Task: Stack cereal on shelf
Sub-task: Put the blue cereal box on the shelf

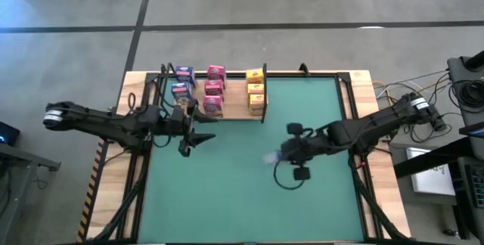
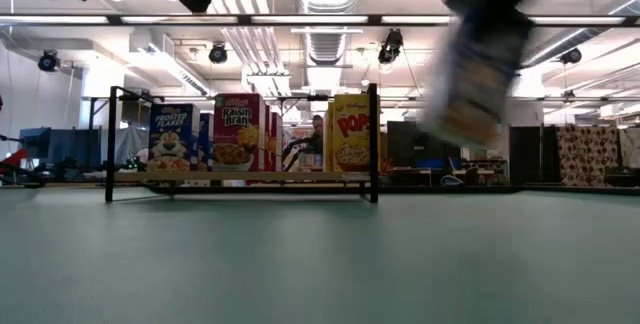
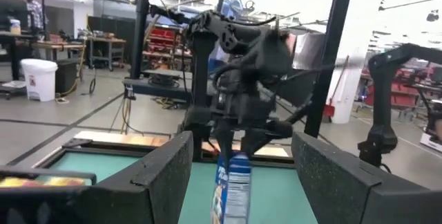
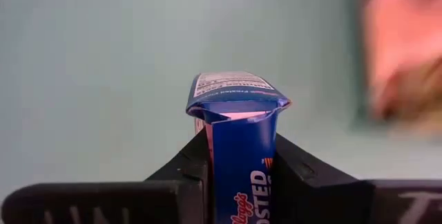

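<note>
Blue cereal box [image 4: 238, 155] between right jaws

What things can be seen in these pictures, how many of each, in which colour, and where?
shelf: one, light wood with black posts, far edge of the table
yellow boxes: three, yellow, right end of the shelf
pink boxes: three, pink, middle of the shelf
blue boxes: two, blue, left end of the shelf
held box: one, blue, lifted above the mat
mat: one, green, covering the table
table: one, light wood
left gripper: one, dark, open, empty, near the shelf's left end
right gripper: one, dark, shut on the held box, right of centre
</note>
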Motion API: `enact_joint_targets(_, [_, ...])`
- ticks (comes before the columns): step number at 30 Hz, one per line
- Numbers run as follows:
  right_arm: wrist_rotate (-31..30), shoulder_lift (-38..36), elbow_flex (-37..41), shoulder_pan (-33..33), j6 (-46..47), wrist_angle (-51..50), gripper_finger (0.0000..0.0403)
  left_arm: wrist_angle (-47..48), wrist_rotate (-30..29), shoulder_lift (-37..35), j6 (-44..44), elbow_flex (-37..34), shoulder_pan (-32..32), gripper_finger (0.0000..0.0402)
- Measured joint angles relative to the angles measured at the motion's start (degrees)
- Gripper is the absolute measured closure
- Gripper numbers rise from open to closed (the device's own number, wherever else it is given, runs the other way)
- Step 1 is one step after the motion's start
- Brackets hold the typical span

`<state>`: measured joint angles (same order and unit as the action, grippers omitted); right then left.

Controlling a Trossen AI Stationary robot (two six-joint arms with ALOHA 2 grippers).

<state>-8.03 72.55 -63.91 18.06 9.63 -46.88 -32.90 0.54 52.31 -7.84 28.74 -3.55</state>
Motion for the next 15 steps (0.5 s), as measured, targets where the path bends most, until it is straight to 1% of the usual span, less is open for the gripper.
enact_joint_targets(2, [-3.58, -0.02, -1.68, -0.83, -4.33, 7.83, 0.0325, 3.15, -0.04, -1.34, 0.08, 1.89, 0.00, 0.0171])
enact_joint_targets(3, [-4.25, -0.02, -2.25, -1.32, -6.40, 12.31, 0.0325, 5.32, -0.03, -1.94, 0.35, 3.17, 0.00, 0.0171])
enact_joint_targets(6, [-4.25, -0.02, -2.86, -2.65, -12.43, 23.57, 0.0323, 15.30, -0.03, -3.21, 2.66, 6.35, 0.00, 0.0171])
enact_joint_targets(8, [-4.05, -0.02, -2.63, -3.48, -16.28, 28.80, 0.0322, 21.79, -0.36, -3.30, 2.88, 8.09, 0.00, 0.0171])
enact_joint_targets(10, [-3.99, 0.27, -2.02, -4.53, -19.61, 31.13, 0.0322, 27.99, -1.29, -3.11, 2.12, 9.82, -0.09, 0.0171])
enact_joint_targets(12, [-4.10, 0.99, -1.28, -5.83, -21.38, 31.41, 0.0324, 32.83, -1.56, -2.57, 0.69, 11.38, -0.30, 0.0171])
enact_joint_targets(15, [-4.23, 2.59, -0.10, -7.85, -22.51, 32.18, 0.0325, 37.09, -1.58, -1.06, -0.30, 12.51, -1.10, 0.0171])
